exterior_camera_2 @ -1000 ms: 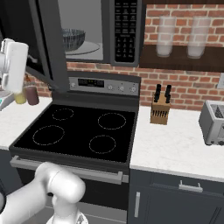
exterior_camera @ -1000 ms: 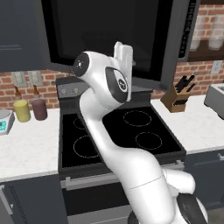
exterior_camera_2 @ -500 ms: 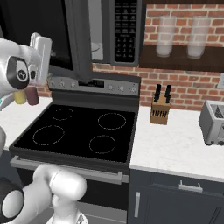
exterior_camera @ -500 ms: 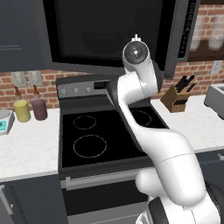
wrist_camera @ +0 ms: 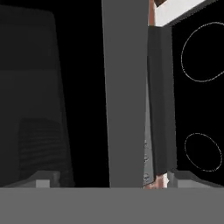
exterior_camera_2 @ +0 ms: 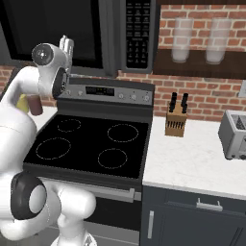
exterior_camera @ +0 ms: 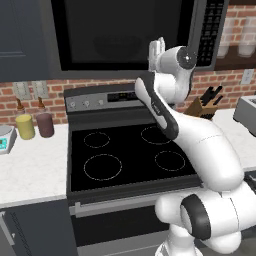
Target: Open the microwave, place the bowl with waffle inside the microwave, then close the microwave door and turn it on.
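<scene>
A black stove (exterior_camera: 127,155) fills the middle. At left, a yellow jar (exterior_camera: 25,126) stands just beside a maroon jar (exterior_camera: 45,124). A knife block (exterior_camera_2: 175,122) sits right of the stove, a toaster (exterior_camera_2: 234,135) at the far right edge. Two glasses (exterior_camera_2: 181,41) stand on the upper-right shelf (exterior_camera_2: 197,64).

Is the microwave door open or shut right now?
Still slightly open. In both base views the microwave door stands slightly out from the microwave front, not yet flush. The open gripper is raised right beside it.

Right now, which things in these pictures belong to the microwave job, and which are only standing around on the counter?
For the job:
- microwave, keypad at its right
- microwave door, nearly shut
- bowl, dimly seen behind the glass
- gripper, open, at the door

Just standing about:
- stove
- knife block
- toaster
- two jars
- glasses on shelf
</scene>
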Controlling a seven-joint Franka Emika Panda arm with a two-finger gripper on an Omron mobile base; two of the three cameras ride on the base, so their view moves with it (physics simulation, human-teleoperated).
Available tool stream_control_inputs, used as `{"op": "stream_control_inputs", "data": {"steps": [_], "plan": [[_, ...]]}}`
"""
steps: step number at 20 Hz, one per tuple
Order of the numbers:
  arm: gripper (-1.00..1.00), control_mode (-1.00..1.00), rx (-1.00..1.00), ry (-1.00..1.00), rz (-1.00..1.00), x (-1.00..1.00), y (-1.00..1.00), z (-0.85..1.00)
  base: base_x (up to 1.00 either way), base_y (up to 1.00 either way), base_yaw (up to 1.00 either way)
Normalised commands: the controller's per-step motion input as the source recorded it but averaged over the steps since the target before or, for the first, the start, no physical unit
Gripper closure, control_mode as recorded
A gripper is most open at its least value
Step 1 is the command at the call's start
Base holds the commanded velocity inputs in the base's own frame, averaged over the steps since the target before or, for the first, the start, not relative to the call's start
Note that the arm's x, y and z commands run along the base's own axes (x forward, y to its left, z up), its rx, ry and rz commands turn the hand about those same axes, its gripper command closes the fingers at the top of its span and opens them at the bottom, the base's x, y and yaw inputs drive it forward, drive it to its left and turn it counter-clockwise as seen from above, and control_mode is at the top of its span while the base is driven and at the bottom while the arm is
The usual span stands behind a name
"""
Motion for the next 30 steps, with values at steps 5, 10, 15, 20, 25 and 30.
{"op": "stream_control_inputs", "data": {"steps": [5,10,15,20,25,30], "plan": [[-1.00,-1.00,0.12,-0.03,0.22,0.65,0.00,0.00,0.00,0.00,0.00],[-1.00,-1.00,0.11,-0.03,0.19,0.62,0.00,0.00,0.00,0.00,0.00],[-1.00,-1.00,0.08,0.00,0.18,0.59,0.00,-0.02,0.00,0.00,0.00],[-1.00,-1.00,0.00,-0.01,0.16,0.10,-0.02,-0.20,0.00,0.00,0.00],[-1.00,-1.00,0.00,-0.20,0.15,-0.90,-0.30,-0.04,0.00,0.00,0.00],[-1.00,-1.00,0.00,-0.21,0.08,-1.00,-0.54,0.00,0.00,0.00,0.00]]}}
